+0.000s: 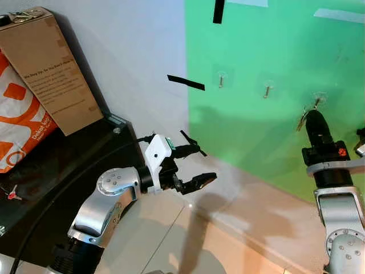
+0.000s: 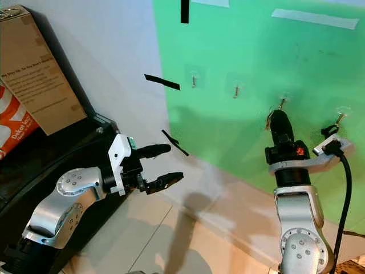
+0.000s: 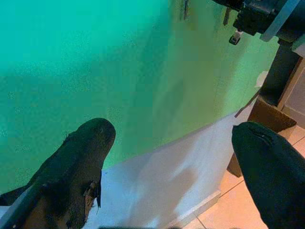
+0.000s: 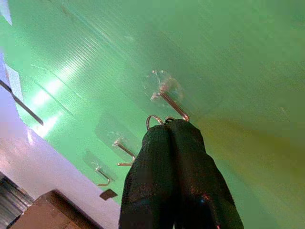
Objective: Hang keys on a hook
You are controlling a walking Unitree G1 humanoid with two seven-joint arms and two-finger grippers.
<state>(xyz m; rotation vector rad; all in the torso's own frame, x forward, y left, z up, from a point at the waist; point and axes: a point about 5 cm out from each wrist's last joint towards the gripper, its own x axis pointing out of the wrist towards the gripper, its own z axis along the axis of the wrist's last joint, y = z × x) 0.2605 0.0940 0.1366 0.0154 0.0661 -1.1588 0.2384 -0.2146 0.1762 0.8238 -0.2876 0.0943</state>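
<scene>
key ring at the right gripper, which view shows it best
Right wrist view: the key ring pokes out of the shut right gripper, just below a hook. Both eye views show only small dangling bits at the gripper's tip.

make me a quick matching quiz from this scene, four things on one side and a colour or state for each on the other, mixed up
Things:
1. left claw
2. right claw
3. cardboard box
4. wall panel

Colour or state:
a. green, with small hooks stuck on it
b. brown, standing by the wall
c. shut, tips at a hook with a metal ring
d. open, held away from the wall, holding nothing

Pairs: 1-d, 2-c, 3-b, 4-a
</scene>
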